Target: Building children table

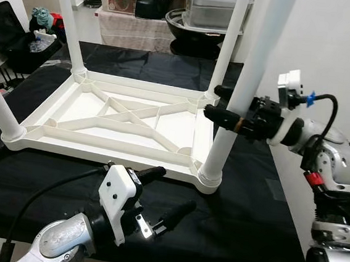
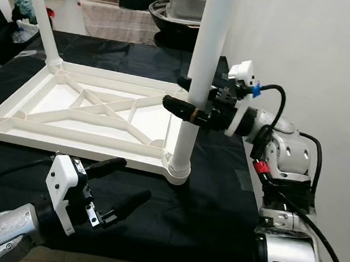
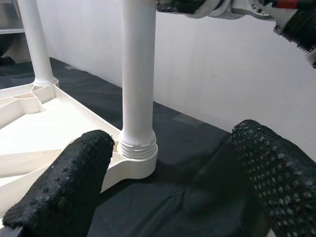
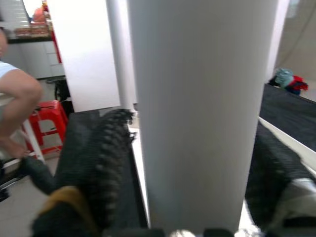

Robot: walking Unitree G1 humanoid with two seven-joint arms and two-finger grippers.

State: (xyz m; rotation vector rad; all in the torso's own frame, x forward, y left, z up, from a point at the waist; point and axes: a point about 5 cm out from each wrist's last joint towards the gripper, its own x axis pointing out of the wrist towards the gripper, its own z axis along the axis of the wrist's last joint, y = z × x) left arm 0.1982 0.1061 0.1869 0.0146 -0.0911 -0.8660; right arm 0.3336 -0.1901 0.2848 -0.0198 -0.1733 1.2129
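A white plastic children's table (image 1: 120,122) lies upside down on a black cloth (image 1: 240,224), with its legs pointing up. My right gripper (image 1: 218,104) reaches in from the right and is open around the near right leg (image 1: 249,70), one black finger on each side of it. In the right wrist view that leg (image 4: 197,113) stands between the fingers (image 4: 106,168). The leg sits in the corner socket (image 3: 138,148). My left gripper (image 1: 175,188) hovers open over the cloth just in front of that corner, holding nothing.
A white wall (image 1: 332,47) runs close along the right side. Plastic containers (image 1: 205,10) and a black bowl stand behind the table, with a black suitcase (image 1: 10,35) at the far left. A person's leg (image 4: 17,94) and a red stool (image 4: 44,118) appear beyond.
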